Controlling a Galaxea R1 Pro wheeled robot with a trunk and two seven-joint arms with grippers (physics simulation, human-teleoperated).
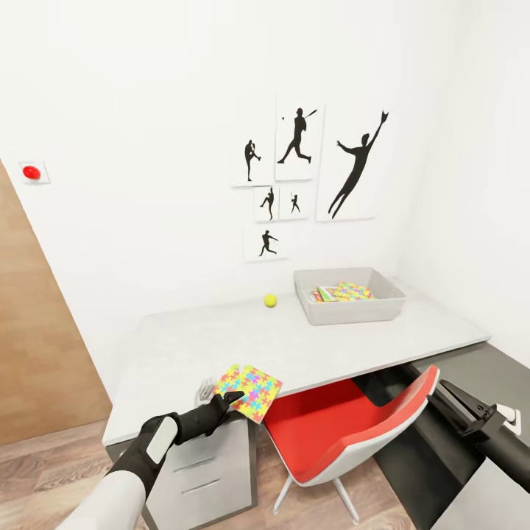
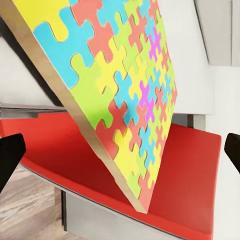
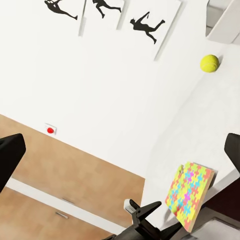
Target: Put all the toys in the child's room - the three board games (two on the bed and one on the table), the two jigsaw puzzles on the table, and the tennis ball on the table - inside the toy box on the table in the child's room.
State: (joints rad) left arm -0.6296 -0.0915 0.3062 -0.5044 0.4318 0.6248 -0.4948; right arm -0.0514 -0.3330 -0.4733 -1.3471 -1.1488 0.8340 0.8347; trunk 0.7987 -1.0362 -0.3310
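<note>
Partly done: some colourful toys already in the box. Left pincer open at a puzzle over the worktop edge. Ball still out. Right pincer: open, empty.

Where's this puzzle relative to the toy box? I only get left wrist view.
Observer: From the head view, the jigsaw puzzle is tilted at the table's front edge, against the left gripper. The toy box stands at the far right, well apart.
Operator: Box empty?
Observer: No, colourful flat toys already lie in it.
Operator: Ball?
Observer: The tennis ball is on the table near the wall, left of the box.
</note>
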